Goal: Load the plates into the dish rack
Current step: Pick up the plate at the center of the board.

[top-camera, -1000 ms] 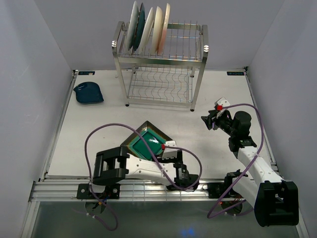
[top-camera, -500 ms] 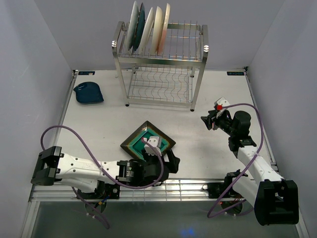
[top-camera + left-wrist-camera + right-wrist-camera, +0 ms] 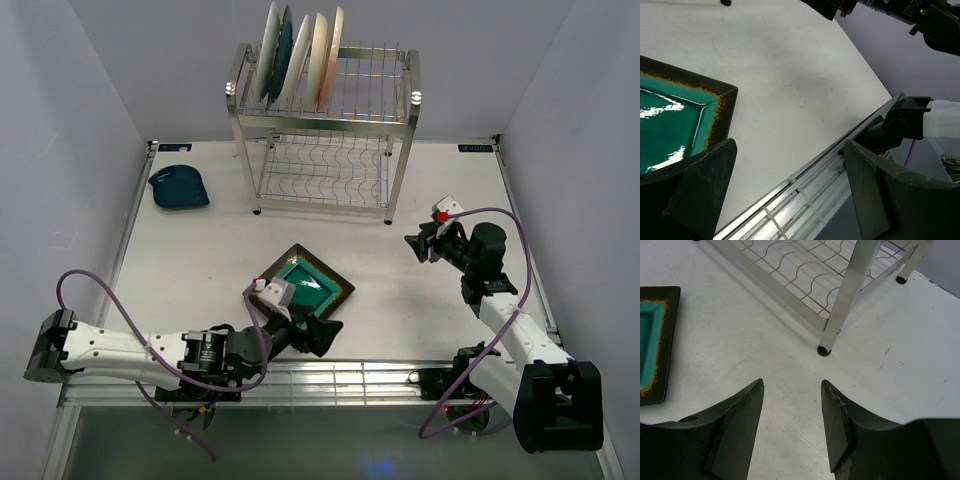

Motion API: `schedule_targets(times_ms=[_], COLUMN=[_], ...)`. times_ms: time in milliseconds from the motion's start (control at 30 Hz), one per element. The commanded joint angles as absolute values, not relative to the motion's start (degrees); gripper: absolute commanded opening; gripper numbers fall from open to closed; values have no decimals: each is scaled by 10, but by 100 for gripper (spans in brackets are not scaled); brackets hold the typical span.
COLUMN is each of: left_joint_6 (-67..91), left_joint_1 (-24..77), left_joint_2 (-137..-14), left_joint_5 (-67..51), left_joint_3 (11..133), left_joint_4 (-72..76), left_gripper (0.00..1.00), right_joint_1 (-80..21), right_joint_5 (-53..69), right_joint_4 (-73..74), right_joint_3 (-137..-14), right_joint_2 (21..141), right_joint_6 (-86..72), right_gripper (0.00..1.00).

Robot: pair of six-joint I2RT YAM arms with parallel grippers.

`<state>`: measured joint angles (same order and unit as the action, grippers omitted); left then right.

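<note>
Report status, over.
Left hand open at square green dark-rimmed plate. Right hand open, empty. Round plates upright in steel wire rack; small dark blue plate out. No obstruction.

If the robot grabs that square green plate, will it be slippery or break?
Probably slippery: the plate has a glaze that shines with bright glints. It looks like stiff pottery, so a drop might chip it. It lies flat on the table, so it likely won't roll, though its low rim gives little to grab.
</note>
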<state>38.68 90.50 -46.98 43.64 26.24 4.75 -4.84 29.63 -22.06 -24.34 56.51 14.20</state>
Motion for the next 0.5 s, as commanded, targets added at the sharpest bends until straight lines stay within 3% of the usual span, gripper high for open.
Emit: schedule_targets(times_ms=[0, 200, 467], left_joint_6=[366, 342, 396], left_joint_1=[904, 904, 904], left_joint_2=[-416, -393, -483], left_joint_5=[462, 470, 533], left_joint_3=[235, 220, 288], left_joint_4=[29, -21, -145], left_gripper=[98, 98, 98], right_joint_1=[-46, -46, -77], right_joint_5=[314, 352, 396], right_joint_4=[-220, -208, -178], right_joint_3=[-270, -272, -261], right_joint_2=[567, 570, 534], right_joint_6=[153, 168, 218], right_gripper=[56, 57, 68])
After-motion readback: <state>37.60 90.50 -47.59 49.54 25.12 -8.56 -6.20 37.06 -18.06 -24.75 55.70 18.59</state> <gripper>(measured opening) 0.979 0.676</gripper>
